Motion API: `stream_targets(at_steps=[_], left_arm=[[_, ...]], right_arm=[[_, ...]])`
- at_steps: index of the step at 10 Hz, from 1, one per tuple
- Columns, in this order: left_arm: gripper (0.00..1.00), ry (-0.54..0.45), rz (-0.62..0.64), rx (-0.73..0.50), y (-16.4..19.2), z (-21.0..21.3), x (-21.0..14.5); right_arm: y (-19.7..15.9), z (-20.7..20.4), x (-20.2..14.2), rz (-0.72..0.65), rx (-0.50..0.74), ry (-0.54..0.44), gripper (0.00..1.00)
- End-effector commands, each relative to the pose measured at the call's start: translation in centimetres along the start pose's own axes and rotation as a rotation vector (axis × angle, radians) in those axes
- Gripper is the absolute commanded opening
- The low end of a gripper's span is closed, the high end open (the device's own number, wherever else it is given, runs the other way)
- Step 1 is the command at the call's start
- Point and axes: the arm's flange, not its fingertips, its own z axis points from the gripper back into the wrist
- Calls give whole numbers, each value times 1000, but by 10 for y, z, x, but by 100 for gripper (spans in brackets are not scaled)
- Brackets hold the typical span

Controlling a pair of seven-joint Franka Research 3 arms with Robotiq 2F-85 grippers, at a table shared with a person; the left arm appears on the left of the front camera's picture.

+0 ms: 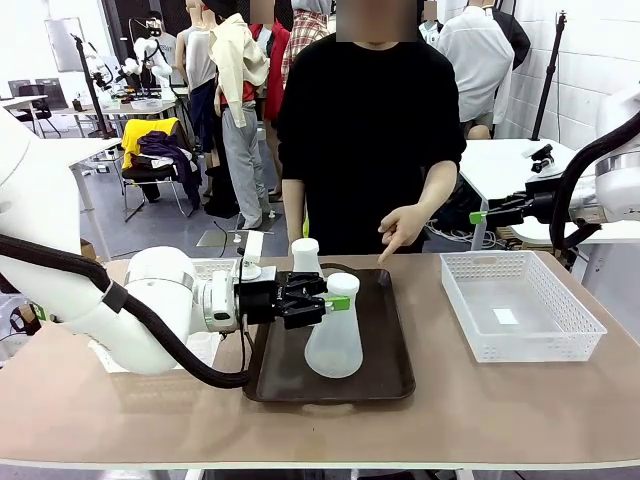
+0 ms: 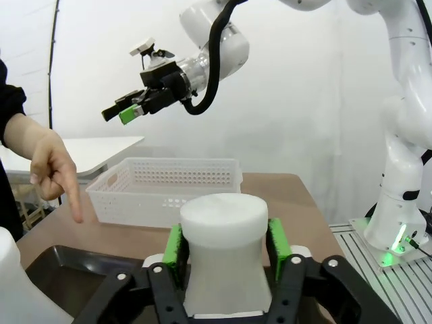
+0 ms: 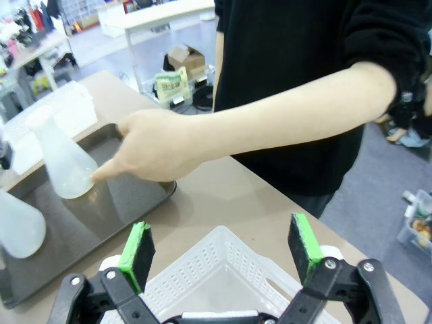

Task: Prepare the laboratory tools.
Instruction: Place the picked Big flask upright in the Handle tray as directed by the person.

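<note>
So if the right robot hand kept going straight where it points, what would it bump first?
Probably the white basket, which lies just past its open fingers. Beyond that comes the person's forearm, though depth is hard to judge.

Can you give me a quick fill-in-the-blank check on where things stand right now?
1. The left gripper has its green pads on either side of the near flask's ____.
2. Both flasks stand on the dark brown ____.
3. The right gripper hangs open above the white mesh ____.
4. The person's hand points down beside the far ____.

Missing words: neck; tray; basket; flask
</note>
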Motion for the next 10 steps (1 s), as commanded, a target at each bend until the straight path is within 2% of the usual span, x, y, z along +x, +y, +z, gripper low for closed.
stream_targets(at_steps=[1, 2, 6, 8, 10], left_arm=[[97, 32, -18, 11, -3, 6, 3], [100, 53, -15, 2, -5, 10, 4], [100, 145, 12, -38, -17, 18, 13], [100, 161, 44, -48, -17, 19, 19], [100, 128, -1, -34, -15, 16, 7]], right_arm=[[1, -1, -1, 1, -8, 13, 100], [1, -1, -1, 1, -8, 13, 100], [1, -1, -1, 1, -8, 13, 100], [1, -1, -1, 1, -8, 13, 100], [1, -1, -1, 1, -8, 13, 100]])
